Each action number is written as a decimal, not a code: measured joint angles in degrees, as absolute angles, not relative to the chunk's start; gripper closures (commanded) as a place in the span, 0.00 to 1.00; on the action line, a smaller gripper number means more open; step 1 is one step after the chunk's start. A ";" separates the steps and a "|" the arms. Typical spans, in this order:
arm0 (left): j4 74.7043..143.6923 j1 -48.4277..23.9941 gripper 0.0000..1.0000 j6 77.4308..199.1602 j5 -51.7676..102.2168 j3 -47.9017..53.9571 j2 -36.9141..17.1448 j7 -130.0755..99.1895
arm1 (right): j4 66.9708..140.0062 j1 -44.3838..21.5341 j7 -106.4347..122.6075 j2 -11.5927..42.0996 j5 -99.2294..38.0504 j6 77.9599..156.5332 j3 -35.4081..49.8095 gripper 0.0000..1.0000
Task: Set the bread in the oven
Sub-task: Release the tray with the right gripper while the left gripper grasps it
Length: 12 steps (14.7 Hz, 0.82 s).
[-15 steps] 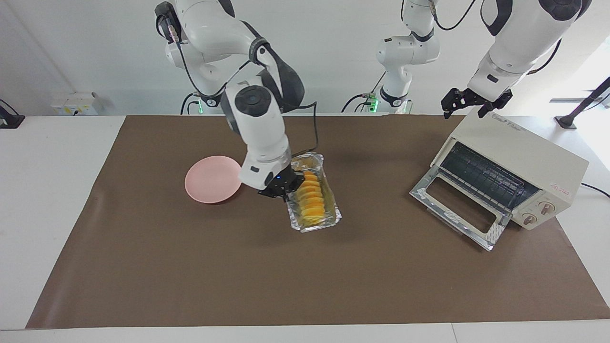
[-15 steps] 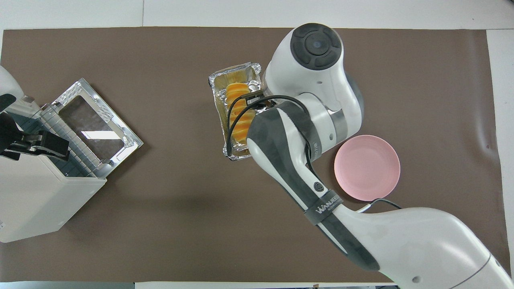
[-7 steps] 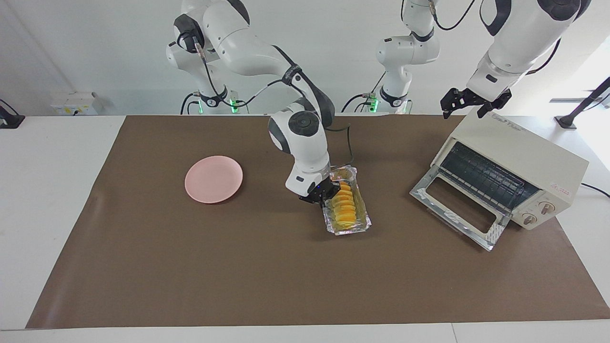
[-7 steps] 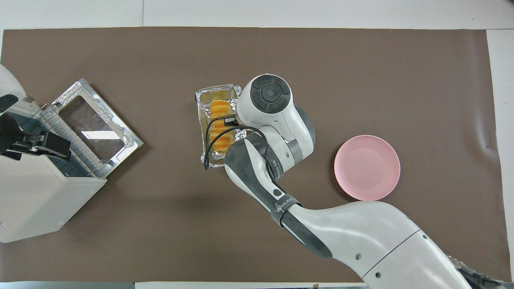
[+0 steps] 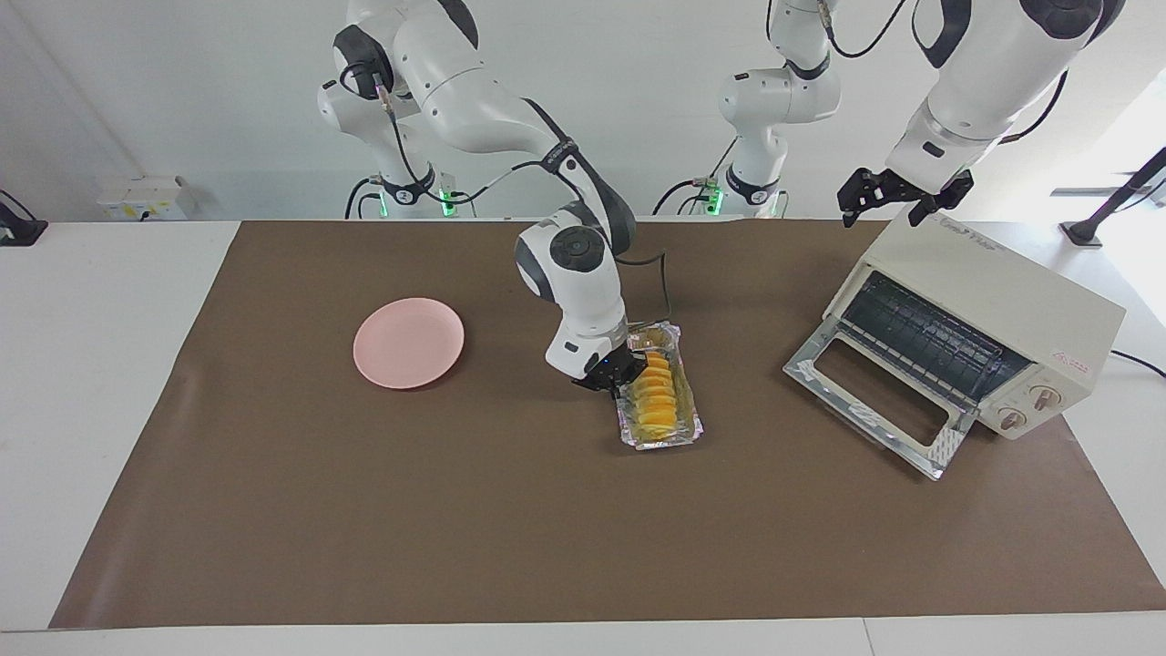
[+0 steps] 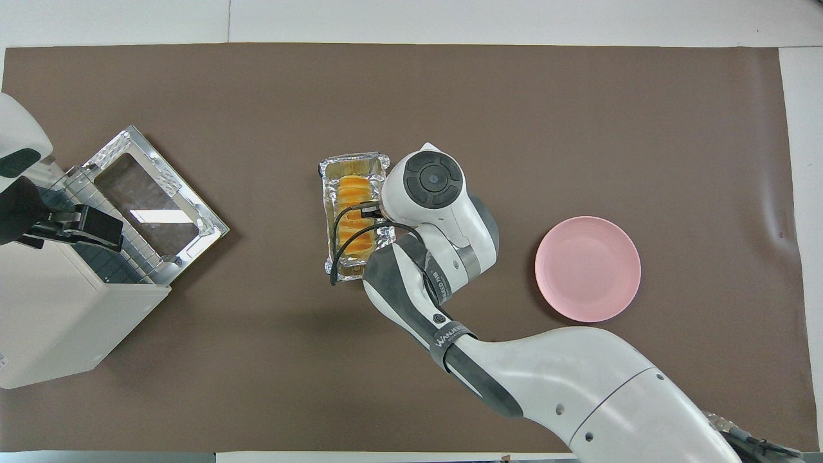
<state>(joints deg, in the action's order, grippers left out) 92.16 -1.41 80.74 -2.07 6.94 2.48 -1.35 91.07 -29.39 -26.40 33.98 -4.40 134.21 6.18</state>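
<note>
Facing view: the right gripper [image 5: 618,380], pinching the foil tray [image 5: 685,429] rim, has carried it and the bread [image 5: 658,399] from beside the plate [image 5: 408,343] to mid-table, now seemingly set down. The oven [image 5: 988,314], door down, lies at three o'clock.

Overhead view: the left gripper [image 6: 77,226], spread, waits over the oven [image 6: 58,321]. Bread [image 6: 355,190] halfway there.

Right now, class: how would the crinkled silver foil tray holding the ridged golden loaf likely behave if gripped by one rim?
The crinkled silver foil tray looks thin, so its rim would probably bend. The ridged golden loaf weighs on it, so it may sag or tilt. Its flat base shouldn't roll.
</note>
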 measured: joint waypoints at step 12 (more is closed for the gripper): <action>96.19 -10.35 0.00 95.03 4.02 7.63 -0.52 -14.34 | 77.29 -18.33 -20.11 27.85 -5.36 106.08 4.99 0.00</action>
